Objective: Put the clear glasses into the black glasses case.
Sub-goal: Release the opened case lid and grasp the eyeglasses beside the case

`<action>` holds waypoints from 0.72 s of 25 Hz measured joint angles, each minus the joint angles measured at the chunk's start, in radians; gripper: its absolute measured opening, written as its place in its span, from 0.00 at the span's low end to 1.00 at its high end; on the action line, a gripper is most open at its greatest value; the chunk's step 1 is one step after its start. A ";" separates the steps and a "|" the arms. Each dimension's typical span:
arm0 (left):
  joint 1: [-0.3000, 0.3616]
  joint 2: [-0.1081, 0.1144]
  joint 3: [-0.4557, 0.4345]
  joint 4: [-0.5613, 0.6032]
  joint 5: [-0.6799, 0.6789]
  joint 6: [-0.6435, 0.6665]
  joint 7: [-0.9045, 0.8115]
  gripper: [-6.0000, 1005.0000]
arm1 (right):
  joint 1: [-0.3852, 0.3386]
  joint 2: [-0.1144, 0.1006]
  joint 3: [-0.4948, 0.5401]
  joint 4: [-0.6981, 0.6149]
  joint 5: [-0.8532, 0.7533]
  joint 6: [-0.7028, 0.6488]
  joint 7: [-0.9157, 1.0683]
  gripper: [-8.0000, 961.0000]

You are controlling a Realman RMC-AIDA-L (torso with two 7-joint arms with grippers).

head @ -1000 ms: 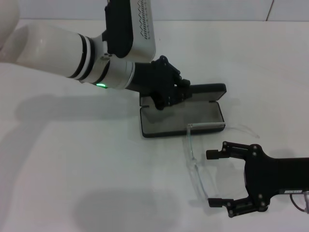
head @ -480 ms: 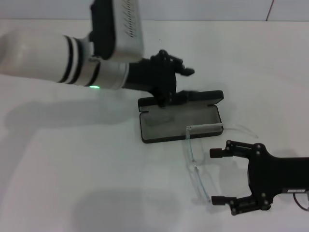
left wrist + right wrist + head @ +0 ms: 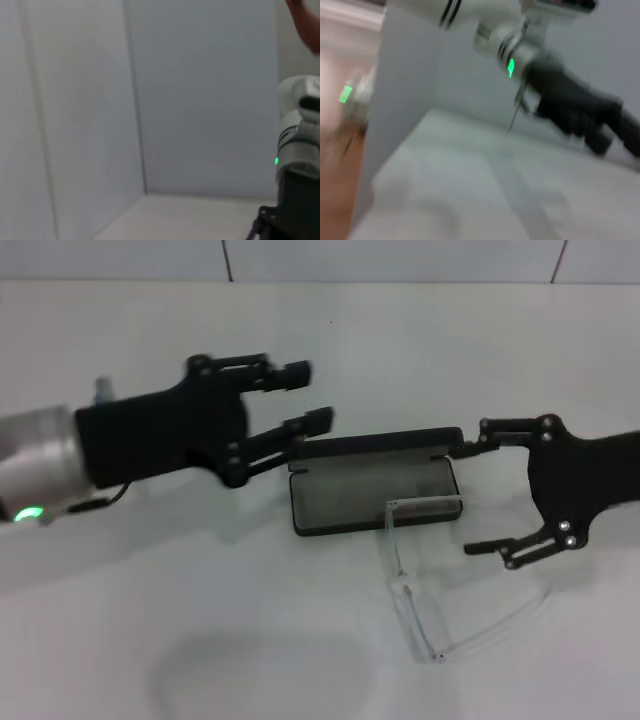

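While both spread empty, clear glasses (image 3: 415, 575) just left of right pincer (image 3: 478, 500), left pincer (image 3: 312, 395) farther.

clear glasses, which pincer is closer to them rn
Right. The right pincer hangs open just beside the clear glasses, at their case end. The left pincer is open beyond the black glasses case.

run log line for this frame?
case open | glasses half on case, half on table | left gripper open | right gripper open, empty
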 joint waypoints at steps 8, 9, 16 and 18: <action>0.012 0.000 -0.099 -0.249 -0.107 0.089 0.156 0.48 | 0.218 0.009 -0.107 -0.276 -0.358 -0.149 0.116 0.91; 0.011 0.000 -0.110 -0.267 -0.116 0.096 0.165 0.48 | 0.239 0.008 -0.134 -0.276 -0.373 -0.140 0.116 0.91; 0.009 -0.002 -0.123 -0.310 -0.149 0.104 0.205 0.48 | 0.349 0.011 -0.407 -0.255 -0.443 -0.072 0.090 0.91; 0.008 -0.001 -0.123 -0.318 -0.151 0.104 0.208 0.48 | 0.357 0.012 -0.467 -0.265 -0.452 -0.057 0.081 0.91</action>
